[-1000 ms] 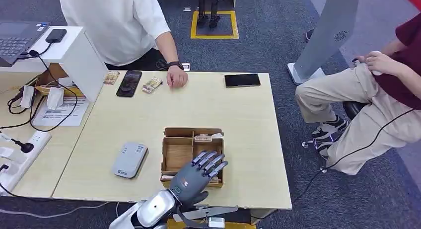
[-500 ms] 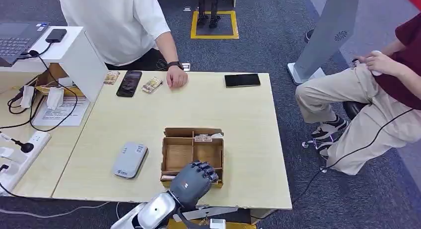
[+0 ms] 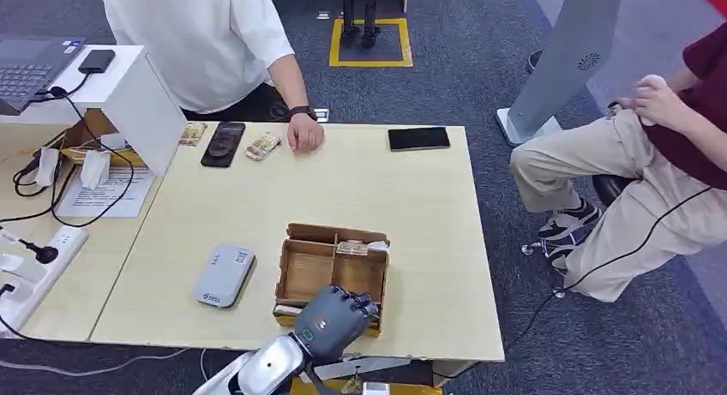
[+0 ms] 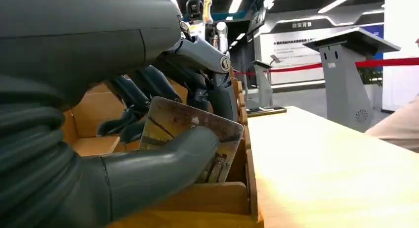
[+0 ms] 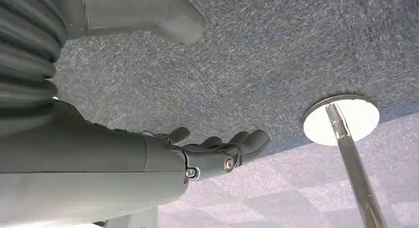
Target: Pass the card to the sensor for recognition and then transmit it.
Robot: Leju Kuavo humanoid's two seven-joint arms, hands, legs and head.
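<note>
So the left hand is reaching into the near edge of the wooden box, fingers curling round a card and the thumb pressing it from the front. In the left wrist view the card is standing tilted in the near compartment, pinched but not lifted clear yet. Makes sense to grip it by the top edge, since the box walls are blocking any other way in. The grey sensor is lying flat just left of the box, so my guess is the card is heading there next.

The right hand is hanging down over the carpet, fingers loosely apart and holding nothing (just parked out of the way, I'd say).

Everything's sitting on a pale wooden table. A person in a white shirt is sitting at the far side, resting a hand by two phones, and another is sitting off to the right.
</note>
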